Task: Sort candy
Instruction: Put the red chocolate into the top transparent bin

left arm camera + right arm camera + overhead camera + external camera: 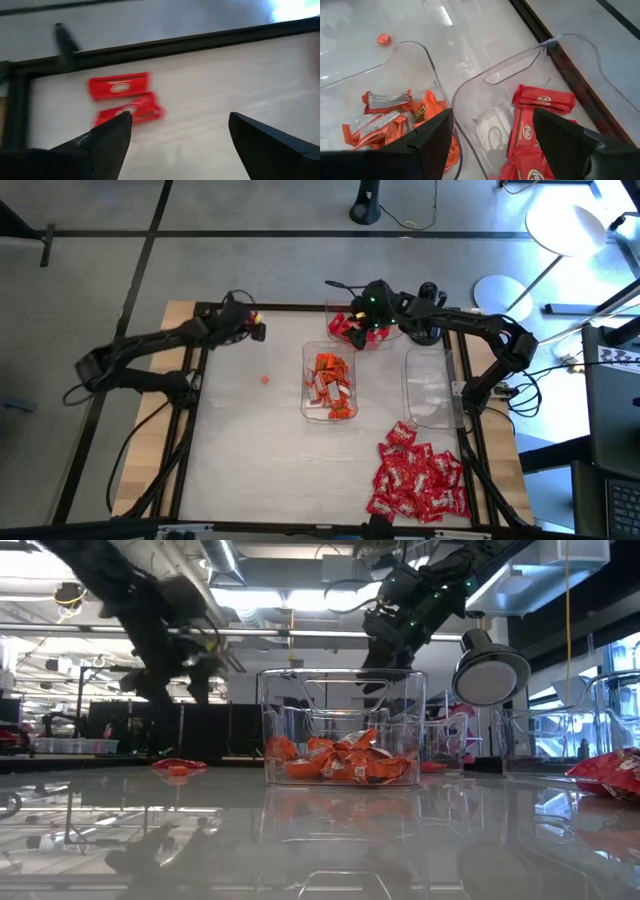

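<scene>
Item: my right gripper [492,137], jaws wide, empty, above the clear plastic tray [580,55] of red white-marked wrapped candy [542,100]. Left gripper [177,137], jaws wide, empty, over two red wrappers [120,86]. Advice: lift clear before reaching for another sweet.

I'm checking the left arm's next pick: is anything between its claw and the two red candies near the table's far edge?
Nothing visible. The left claw hangs open above bare table, and the two red candies lie just ahead of its fingertips, beside the dark frame rail.
</scene>
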Controlling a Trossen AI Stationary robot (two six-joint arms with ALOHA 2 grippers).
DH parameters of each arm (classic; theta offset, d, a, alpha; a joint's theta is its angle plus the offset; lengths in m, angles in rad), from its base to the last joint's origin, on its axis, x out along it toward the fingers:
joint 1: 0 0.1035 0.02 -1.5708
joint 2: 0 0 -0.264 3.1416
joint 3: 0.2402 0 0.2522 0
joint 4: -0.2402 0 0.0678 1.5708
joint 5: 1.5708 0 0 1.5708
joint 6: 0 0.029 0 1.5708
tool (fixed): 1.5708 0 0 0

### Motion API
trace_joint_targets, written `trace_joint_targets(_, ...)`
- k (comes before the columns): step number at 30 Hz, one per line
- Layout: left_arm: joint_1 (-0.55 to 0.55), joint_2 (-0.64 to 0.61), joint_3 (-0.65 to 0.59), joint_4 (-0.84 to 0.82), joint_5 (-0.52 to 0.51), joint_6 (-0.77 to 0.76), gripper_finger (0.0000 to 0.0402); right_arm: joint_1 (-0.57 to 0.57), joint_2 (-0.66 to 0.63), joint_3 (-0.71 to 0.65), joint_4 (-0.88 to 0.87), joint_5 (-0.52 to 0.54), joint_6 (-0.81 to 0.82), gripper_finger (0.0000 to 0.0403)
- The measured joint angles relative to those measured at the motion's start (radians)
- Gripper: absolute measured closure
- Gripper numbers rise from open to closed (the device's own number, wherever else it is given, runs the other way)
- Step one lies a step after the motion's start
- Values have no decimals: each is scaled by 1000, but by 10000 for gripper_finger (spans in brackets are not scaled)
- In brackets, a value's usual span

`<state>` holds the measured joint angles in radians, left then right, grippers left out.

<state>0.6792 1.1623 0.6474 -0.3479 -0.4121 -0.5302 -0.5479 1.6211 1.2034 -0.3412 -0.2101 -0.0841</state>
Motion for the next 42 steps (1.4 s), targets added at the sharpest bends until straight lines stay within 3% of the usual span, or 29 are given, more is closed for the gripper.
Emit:
trace_joint_targets(7, 147, 244, 131, -34, 113, 160, 90, 0, 0, 0, -14, 0, 0, 129)
trace_joint_targets(14, 209, 398, 151, -36, 123, 267, 98, 0, 0, -1, -49, -5, 0, 129)
trace_joint_targets(22, 209, 420, 159, 7, 123, 308, 98, 0, 0, -1, -53, -11, -3, 129)
trace_joint_targets(32, 201, 464, 159, 49, 150, 468, 98, 1, 0, -1, -52, -11, -3, 129)
trace_joint_targets(42, 263, 501, 203, 22, 314, 481, 98, 6, 0, -1, -60, -12, -4, 129)
